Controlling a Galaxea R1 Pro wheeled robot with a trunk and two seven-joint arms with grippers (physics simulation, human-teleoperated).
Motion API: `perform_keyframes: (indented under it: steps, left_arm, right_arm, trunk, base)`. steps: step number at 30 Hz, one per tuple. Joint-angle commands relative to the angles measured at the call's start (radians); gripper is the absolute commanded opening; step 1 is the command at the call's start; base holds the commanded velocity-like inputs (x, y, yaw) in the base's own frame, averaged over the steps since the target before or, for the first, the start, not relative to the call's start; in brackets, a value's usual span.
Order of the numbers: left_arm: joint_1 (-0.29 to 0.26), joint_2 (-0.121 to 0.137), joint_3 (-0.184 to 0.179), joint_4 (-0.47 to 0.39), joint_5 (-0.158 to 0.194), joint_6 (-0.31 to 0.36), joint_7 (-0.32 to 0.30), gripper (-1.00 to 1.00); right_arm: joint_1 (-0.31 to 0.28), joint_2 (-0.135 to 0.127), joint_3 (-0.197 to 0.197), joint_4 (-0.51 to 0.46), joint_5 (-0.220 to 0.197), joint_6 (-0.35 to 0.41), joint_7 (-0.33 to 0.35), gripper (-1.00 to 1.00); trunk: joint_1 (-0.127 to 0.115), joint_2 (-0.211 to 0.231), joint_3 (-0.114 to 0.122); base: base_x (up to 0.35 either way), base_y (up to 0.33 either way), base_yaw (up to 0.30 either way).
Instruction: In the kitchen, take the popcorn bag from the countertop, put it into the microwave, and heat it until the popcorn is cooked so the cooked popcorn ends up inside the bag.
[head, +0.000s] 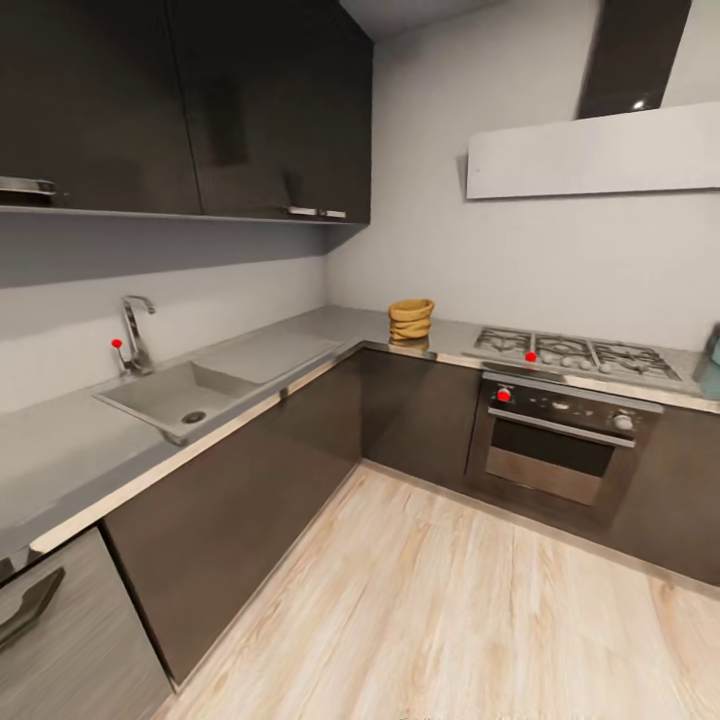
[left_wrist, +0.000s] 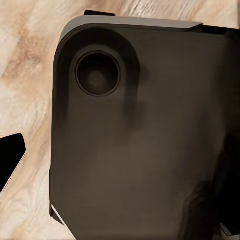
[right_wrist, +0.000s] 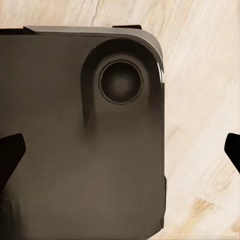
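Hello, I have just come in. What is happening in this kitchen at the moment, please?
Nothing is being handled yet. The small tan burlap popcorn bag stands untouched on the grey steel countertop in the corner, left of the gas hob and the black oven. The robot stands back on the wooden floor. Both wrist cameras look down at its dark base.

Corner kitchen – pale walls (head: 520, 250), dark upper cabinets (head: 180, 100), light wooden floor (head: 450, 610), a sink (head: 175, 395) – and a black oven (head: 560, 450).
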Motion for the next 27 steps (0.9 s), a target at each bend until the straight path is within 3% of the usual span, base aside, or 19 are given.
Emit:
perform_keyframes:
  steps: [1, 27]
  left_arm:
    - [0.0, 0.0, 0.001, 0.0, 0.01, -0.003, 0.0, 1.0]
    - [0.0, 0.0, -0.001, 0.0, 0.009, -0.004, -0.002, 1.0]
  right_arm:
    - [-0.001, 0.0, 0.0, 0.002, -0.005, -0.005, 0.0, 1.0]
    - [-0.001, 0.006, 0.0, 0.002, -0.004, -0.005, 0.0, 1.0]
  trunk:
    - [0.0, 0.0, -0.001]
    - [0.0, 0.0, -0.001]
  base:
    - [0.0, 0.0, -0.298]
    - [0.0, 0.0, -0.298]
